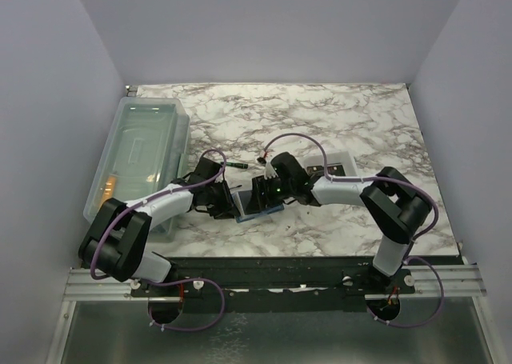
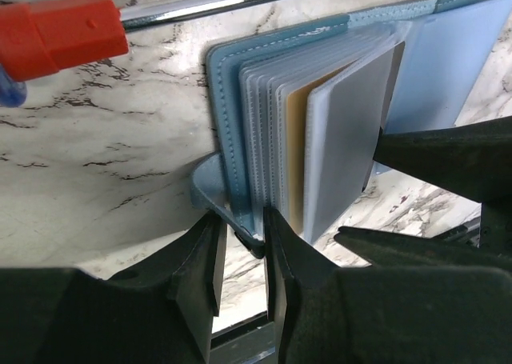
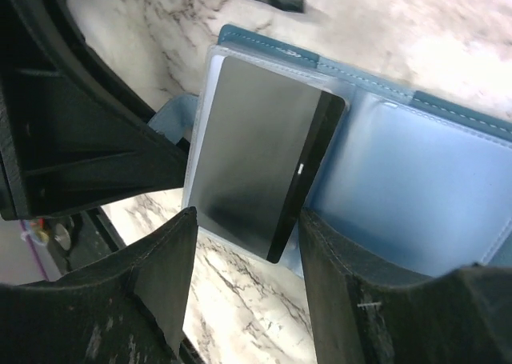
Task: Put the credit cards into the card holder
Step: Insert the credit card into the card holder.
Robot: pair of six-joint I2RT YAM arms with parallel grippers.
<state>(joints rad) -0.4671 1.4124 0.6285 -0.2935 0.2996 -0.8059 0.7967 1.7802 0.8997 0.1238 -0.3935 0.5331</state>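
Observation:
The teal-blue card holder (image 1: 258,212) lies open on the marble between both arms, its clear sleeves fanned out (image 2: 264,116). My left gripper (image 2: 242,220) is shut on the lower edge of its cover by the snap tab. A credit card (image 3: 256,172), grey side up with a black stripe, sits partly inside a sleeve on the left half (image 2: 344,132). An orange card (image 2: 296,148) shows in a sleeve behind it. My right gripper (image 3: 244,228) stands open around the grey card's protruding end, with a finger against each side.
A screwdriver with a red handle (image 2: 60,32) lies on the marble just beyond the card holder (image 3: 416,196). A large clear plastic bin (image 1: 140,152) stands at the left. A white tray (image 1: 336,166) sits behind the right arm.

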